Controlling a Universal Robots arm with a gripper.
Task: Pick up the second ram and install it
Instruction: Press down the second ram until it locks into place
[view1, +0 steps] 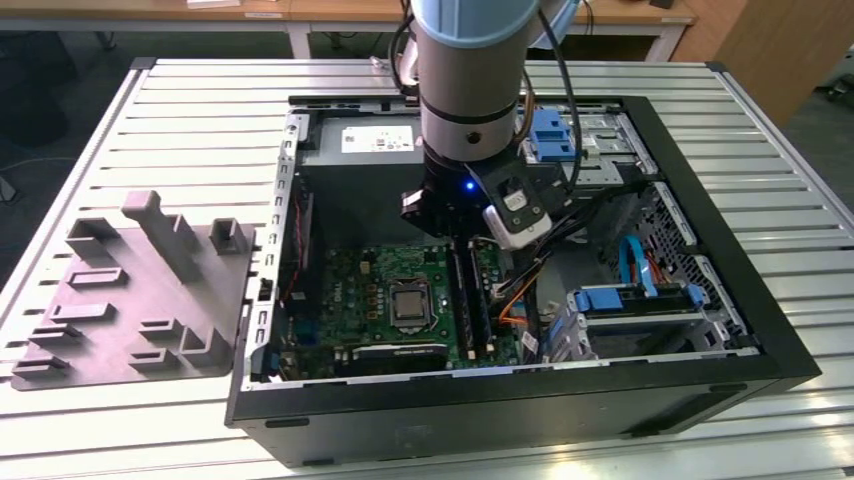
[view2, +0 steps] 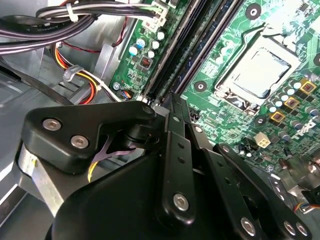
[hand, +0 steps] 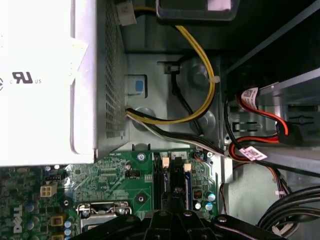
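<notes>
My gripper (view2: 170, 107): fingers closed flat together, holding nothing I can make out, tips down on the memory slots (view2: 192, 47) of the motherboard (view1: 400, 290) inside the open computer case (view1: 747, 300). Second ram (view1: 463, 290): apparently already in its slot beneath my fingertips. Judged step: seating it. Press straight down, evenly, square to the slot. Grey fixture plate (view1: 127, 300): on the bench beside the case.

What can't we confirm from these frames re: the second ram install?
- Gripper fingertips: second wrist view, the linkage covers them; open or shut unclear.
- Second ram: whether it sits in the memory slots is unclear; exterior view too small, the arm overhangs.
- Slot latches: first wrist view, gripper body cuts the slots off.
</notes>
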